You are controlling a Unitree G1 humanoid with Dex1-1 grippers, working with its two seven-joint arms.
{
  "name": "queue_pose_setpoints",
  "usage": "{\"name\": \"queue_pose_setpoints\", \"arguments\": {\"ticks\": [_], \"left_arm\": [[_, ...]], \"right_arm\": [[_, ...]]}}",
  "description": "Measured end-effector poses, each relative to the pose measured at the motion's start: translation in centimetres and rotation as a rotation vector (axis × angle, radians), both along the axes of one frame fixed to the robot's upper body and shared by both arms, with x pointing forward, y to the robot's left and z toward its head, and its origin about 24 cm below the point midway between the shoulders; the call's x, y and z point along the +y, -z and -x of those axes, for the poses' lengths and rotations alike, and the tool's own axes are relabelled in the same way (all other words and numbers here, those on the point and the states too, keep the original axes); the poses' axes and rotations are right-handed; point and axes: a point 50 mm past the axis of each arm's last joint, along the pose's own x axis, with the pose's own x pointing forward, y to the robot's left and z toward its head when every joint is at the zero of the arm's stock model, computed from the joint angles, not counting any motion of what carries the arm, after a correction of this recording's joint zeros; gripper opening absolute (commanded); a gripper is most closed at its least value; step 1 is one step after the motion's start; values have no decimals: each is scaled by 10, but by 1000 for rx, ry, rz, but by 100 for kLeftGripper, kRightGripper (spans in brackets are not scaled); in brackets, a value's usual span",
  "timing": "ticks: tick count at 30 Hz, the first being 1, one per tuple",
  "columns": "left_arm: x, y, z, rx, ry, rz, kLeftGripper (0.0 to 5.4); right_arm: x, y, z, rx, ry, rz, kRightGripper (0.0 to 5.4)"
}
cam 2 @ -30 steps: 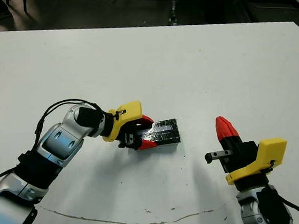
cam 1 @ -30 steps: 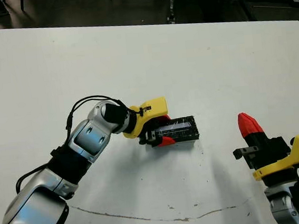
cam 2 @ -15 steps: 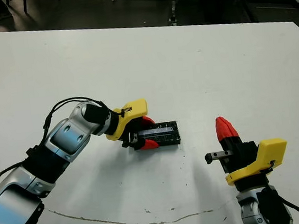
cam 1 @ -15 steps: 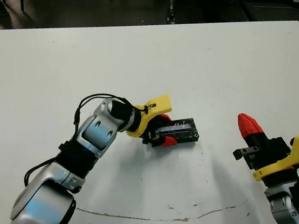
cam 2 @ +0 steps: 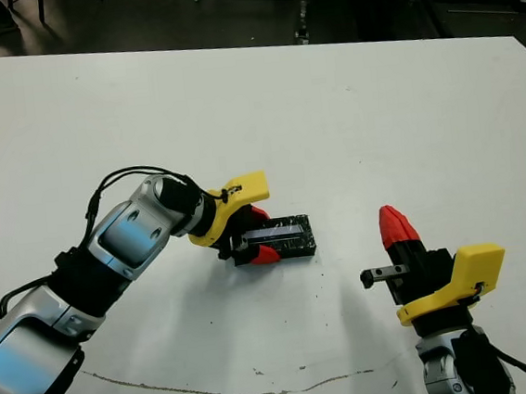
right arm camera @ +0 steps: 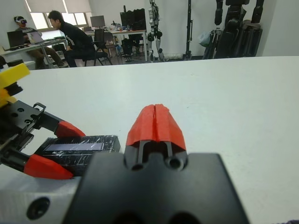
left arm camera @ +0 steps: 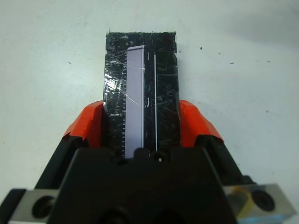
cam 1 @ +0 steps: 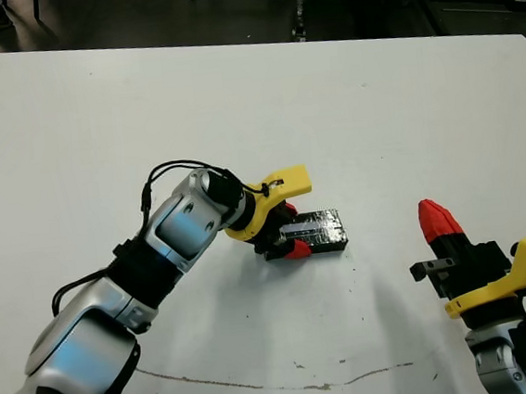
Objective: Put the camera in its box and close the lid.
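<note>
Gripping the lid (left arm camera: 140,100) by its two long edges, the left gripper (cam 1: 284,241) pinches it between red fingers (left arm camera: 88,125) — the glossy black rectangle lies flat on the white table (cam 1: 347,105) near centre; at four o'clock from it, well apart, the right gripper (cam 2: 394,226) hovers with fingers pressed together

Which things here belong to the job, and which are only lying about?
Job:
- lid
- left gripper, closed around the lid
- right gripper, shut and idle

Not the job:
- scratch on the table
- people beyond the table
</note>
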Motion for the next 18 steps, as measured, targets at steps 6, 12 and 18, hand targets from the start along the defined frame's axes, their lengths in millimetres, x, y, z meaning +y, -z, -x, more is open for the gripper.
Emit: {"name": "queue_pose_setpoints", "arguments": {"ticks": [6,12,18], "left_arm": [[-3,0,5,-105,96,12,442],[-3,1,7,-113,116,26,519],[2,2,8,-110,118,40,539]], "right_arm": [[0,0,0,-1,-1,-4,0],[0,0,0,2,-2,-10,0],[1,0,0,6,-5,-15,0]]}}
